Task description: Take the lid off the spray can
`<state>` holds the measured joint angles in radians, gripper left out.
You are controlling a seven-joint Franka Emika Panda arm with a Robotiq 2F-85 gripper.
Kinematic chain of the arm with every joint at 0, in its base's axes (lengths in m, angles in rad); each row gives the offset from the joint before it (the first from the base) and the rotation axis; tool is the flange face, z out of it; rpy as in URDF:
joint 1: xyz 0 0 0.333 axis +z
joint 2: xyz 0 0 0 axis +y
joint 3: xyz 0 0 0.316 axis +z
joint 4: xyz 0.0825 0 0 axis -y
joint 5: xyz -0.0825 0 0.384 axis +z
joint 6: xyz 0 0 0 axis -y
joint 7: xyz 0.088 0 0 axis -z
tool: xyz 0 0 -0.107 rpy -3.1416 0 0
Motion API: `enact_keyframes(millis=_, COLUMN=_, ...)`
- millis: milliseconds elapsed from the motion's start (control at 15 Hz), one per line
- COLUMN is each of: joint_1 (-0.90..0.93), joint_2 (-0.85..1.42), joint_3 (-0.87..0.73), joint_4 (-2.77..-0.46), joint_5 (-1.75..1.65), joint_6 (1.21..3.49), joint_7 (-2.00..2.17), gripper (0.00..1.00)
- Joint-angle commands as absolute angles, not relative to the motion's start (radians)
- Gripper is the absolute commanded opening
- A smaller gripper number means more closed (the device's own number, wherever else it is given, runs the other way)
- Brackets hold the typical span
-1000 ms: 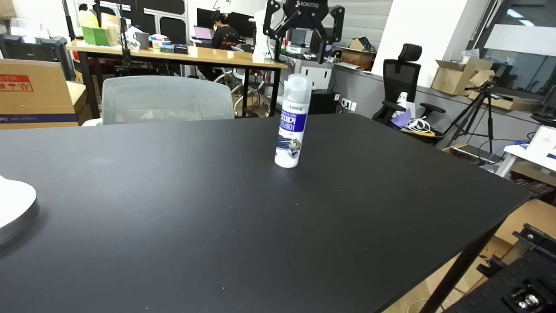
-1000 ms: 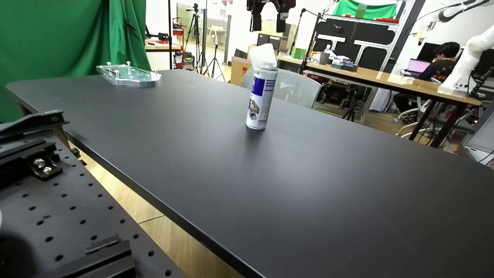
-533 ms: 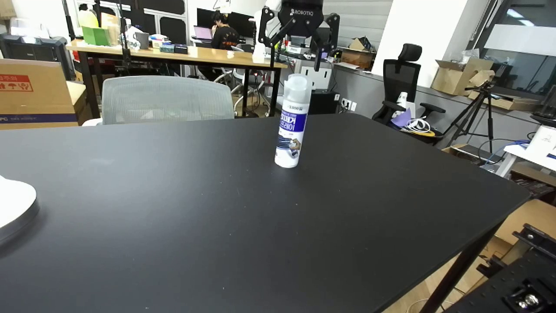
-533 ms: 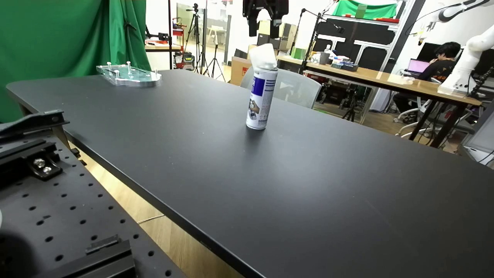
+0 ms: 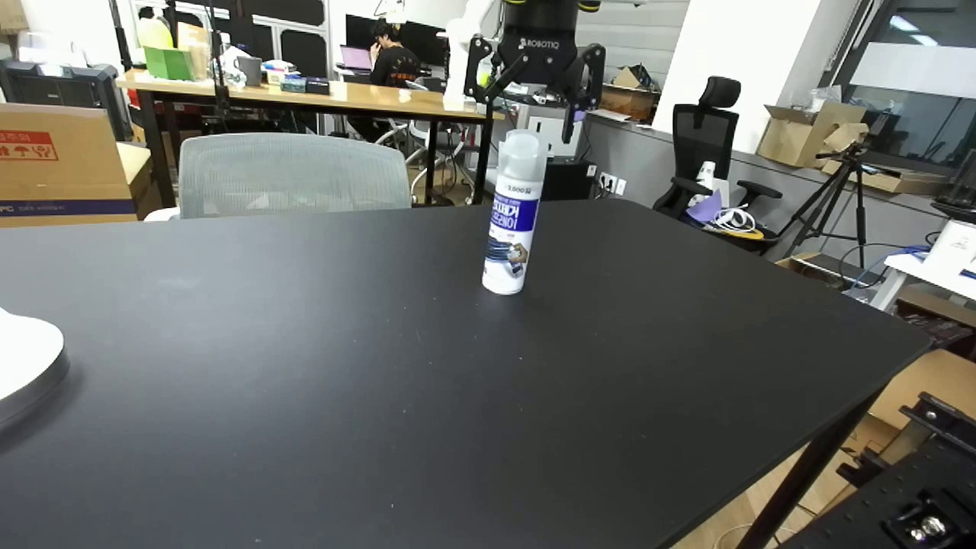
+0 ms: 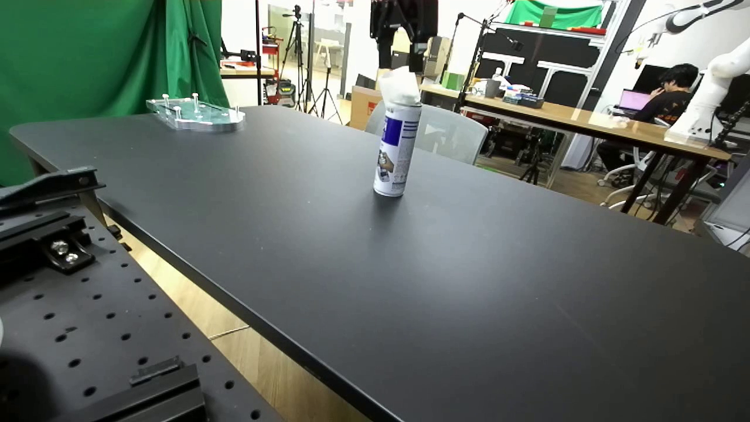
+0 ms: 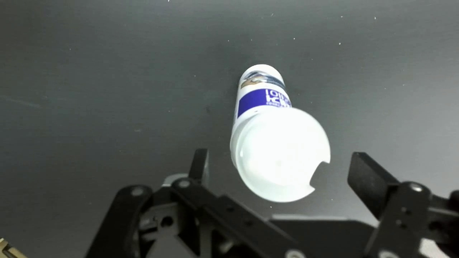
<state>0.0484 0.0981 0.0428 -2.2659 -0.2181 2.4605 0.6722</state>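
Spray can from above, lid on, gripper spread wide
The whitish lid caps the can's top, its edge notched on the side away from the can's foot. A blue band crosses the can below the lid, with a printed picture nearer the foot. Fingers show on opposite sides of the can, apart from it; beneath it, a dark tabletop.

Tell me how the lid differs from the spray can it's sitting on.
The lid is translucent and plain; the spray can is printed, white with a blue label band. The lid is short, the spray can tall. The lid's edge is notched; the spray can shows no notch. Both look round.
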Motion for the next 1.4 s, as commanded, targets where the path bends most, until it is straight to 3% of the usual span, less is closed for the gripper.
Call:
enact_keyframes(millis=0, joint_1=0.063, joint_2=0.088, joint_3=0.026, joint_4=-2.293, joint_5=-0.219, joint_6=2.467, joint_7=0.714, gripper=1.00)
enact_keyframes(millis=67, joint_1=0.063, joint_2=0.089, joint_3=0.025, joint_4=-2.297, joint_5=-0.220, joint_6=2.467, joint_7=0.712, gripper=1.00)
enact_keyframes(millis=133, joint_1=0.062, joint_2=0.089, joint_3=0.024, joint_4=-2.301, joint_5=-0.221, joint_6=2.469, joint_7=0.712, gripper=0.75)
enact_keyframes(millis=200, joint_1=0.062, joint_2=0.089, joint_3=0.023, joint_4=-2.304, joint_5=-0.221, joint_6=2.471, joint_7=0.712, gripper=0.75)
enact_keyframes(millis=467, joint_1=0.061, joint_2=0.085, joint_3=0.020, joint_4=-2.312, joint_5=-0.216, joint_6=2.477, joint_7=0.714, gripper=0.45)
enact_keyframes(millis=1333, joint_1=0.084, joint_2=-0.059, joint_3=0.068, joint_4=-2.366, joint_5=-0.051, joint_6=2.485, joint_7=0.671, gripper=0.42)
